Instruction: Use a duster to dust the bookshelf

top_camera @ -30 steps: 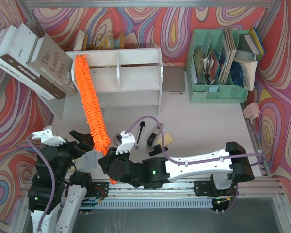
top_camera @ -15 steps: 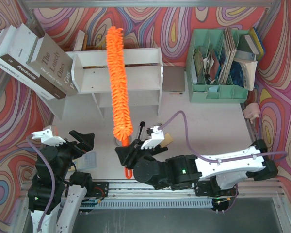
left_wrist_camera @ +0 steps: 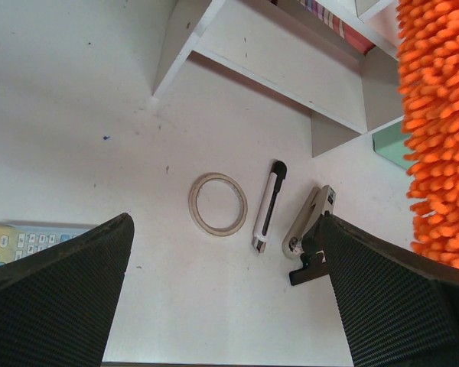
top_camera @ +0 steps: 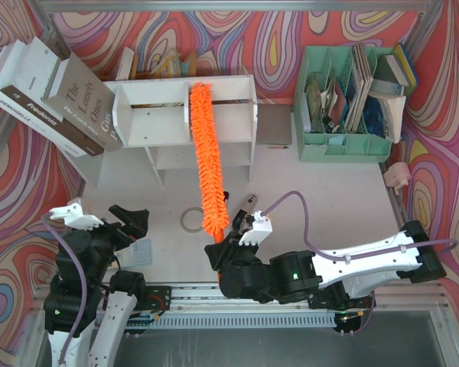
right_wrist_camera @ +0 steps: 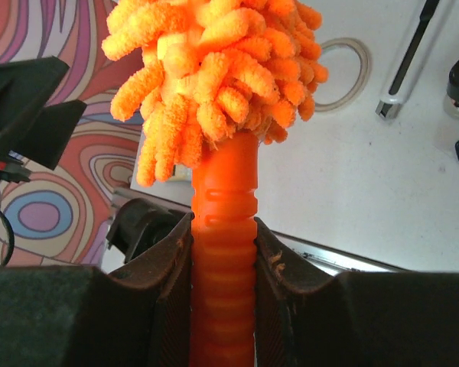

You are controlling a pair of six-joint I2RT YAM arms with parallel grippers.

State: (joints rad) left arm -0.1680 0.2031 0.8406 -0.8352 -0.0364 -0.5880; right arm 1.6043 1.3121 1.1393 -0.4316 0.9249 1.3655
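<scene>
Okay, duster (top_camera: 206, 160): it's swinging across. A second back the tip leaned at the shelf's 9 o'clock end, and half a second back it poked past the back edge near the middle. Now the tip lies over the top board just on the 3 o'clock side of the central divider, with the fluffy head running back toward 6 o'clock to the handle.
Bookshelf (top_camera: 149, 115): it sits around 11 o'clock on the surface (top_camera: 329, 183) and hasn't budged under the sweep.
Right end effector (right_wrist_camera: 223, 237): pressed together on the duster's ribbed orange handle, one pad on each side, with the strands bunched just above the grip. The arm has slid toward 3 o'clock along with the stroke.
Left end effector (left_wrist_camera: 226, 298): spread wide and holding nothing. It is parked at about 7 o'clock and hasn't moved over the last second.
Contact: from overhead I can't tell whether the strands are brushing the top board or hovering just over it.
Progress: my read is that the 9 o'clock half of the top has had its pass. The stretch toward 3 o'clock comes next, and the compartments and lower tier are yet to be done.
Clutter: a tape ring (left_wrist_camera: 218, 204) and a pen (left_wrist_camera: 268, 206) lie on the surface at the shelf's 6 o'clock side, near the duster's lower end. I'd keep the head lifted clear of them.
</scene>
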